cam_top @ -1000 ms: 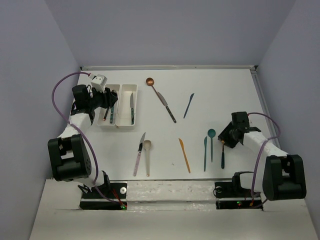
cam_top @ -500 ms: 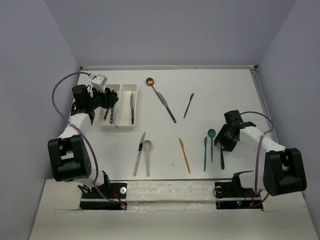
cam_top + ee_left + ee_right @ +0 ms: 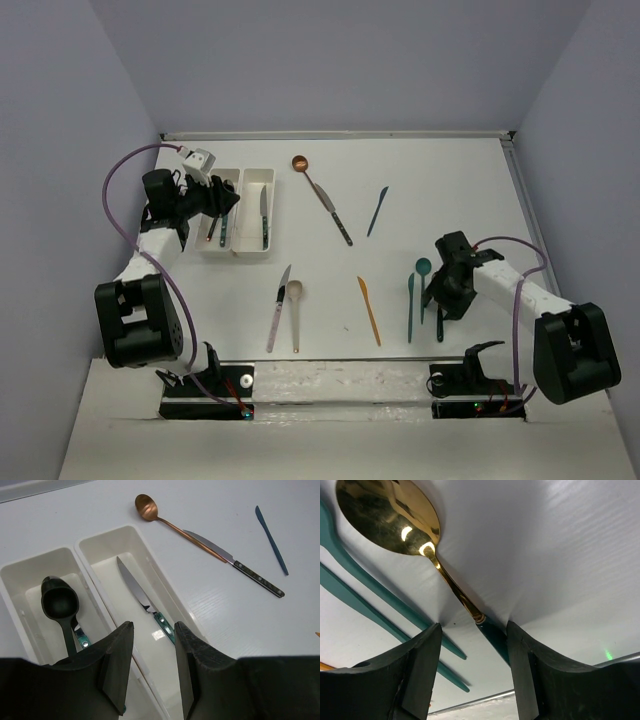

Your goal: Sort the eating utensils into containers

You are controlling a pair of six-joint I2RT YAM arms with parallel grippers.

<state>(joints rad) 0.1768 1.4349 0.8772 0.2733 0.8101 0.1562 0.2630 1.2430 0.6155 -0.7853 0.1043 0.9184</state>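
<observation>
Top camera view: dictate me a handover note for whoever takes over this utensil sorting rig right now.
Left end effector: open, empty, above the left tray and right tray. Right end effector: open, straddling the gold spoon at its neck on the table, not closed yet.
Done: black spoon in the left tray, teal-handled knife in the right tray.
Left: gold spoon, then the loose pieces on the table, including copper spoon, orange knife, beige spoon, teal spoon.

Knife (image 3: 136, 589) in tray (image 3: 102, 533), spoon (image 3: 60, 602) in neighbouring tray (image 3: 35, 562)
</observation>
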